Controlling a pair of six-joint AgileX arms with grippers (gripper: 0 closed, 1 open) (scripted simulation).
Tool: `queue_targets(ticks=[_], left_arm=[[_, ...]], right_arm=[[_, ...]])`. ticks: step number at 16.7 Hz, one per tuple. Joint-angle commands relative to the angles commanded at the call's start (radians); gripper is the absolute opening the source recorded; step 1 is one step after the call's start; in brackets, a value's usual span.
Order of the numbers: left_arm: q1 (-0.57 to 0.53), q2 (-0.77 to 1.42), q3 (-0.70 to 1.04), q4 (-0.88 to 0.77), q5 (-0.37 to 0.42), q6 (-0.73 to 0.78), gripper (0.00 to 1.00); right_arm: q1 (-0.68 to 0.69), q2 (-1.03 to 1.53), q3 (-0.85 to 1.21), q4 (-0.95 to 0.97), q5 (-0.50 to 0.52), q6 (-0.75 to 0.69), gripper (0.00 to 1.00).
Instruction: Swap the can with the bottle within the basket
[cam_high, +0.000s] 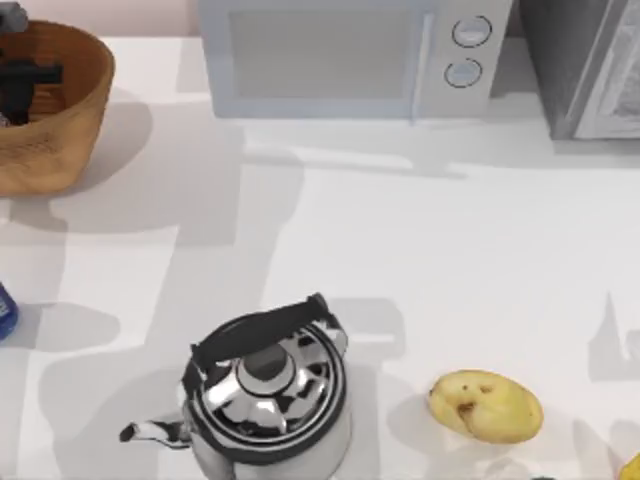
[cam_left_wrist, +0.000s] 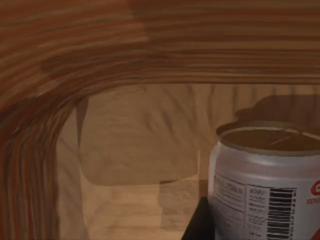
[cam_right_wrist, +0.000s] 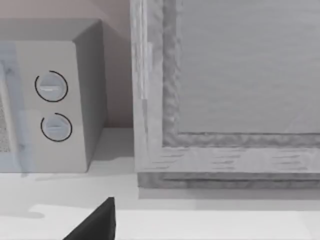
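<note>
Left wrist view: white cylindrical can (cam_left_wrist: 265, 185) stood upright inside round woven wicker basket (cam_left_wrist: 75, 75), beside left gripper (cam_high: 25, 75); finger state indeterminate. Dark blue bottle (cam_high: 5, 308) was outside, table's left edge.

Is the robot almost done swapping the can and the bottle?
Yes. The left end effector is down inside the basket, close beside the can, which is already in place. The bottle sits on the table outside the basket. Only drawing the gripper back remains.
</note>
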Motion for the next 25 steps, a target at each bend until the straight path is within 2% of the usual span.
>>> queue_targets(ticks=[5, 10, 13, 18, 22, 25], left_arm=[[-0.024, -0.149, -0.148, 0.110, 0.029, -0.017, 0.00], [-0.084, -0.554, -0.558, 0.347, 0.083, -0.044, 0.00], [-0.123, -0.891, -0.927, 0.517, 0.111, -0.060, 0.00], [-0.171, -1.526, -1.694, 0.834, 0.124, -0.089, 0.00], [-0.183, -2.032, -2.315, 1.107, 0.099, -0.111, 0.00], [-0.177, -2.380, -2.715, 1.311, 0.062, -0.123, 0.00]], right_arm=[[0.000, 0.000, 0.000, 0.000, 0.000, 0.000, 1.00], [0.000, 0.000, 0.000, 0.000, 0.000, 0.000, 1.00], [0.000, 0.000, 0.000, 0.000, 0.000, 0.000, 1.00], [0.000, 0.000, 0.000, 0.000, 0.000, 0.000, 1.00], [0.000, 0.000, 0.000, 0.000, 0.000, 0.000, 1.00], [0.000, 0.000, 0.000, 0.000, 0.000, 0.000, 1.00]])
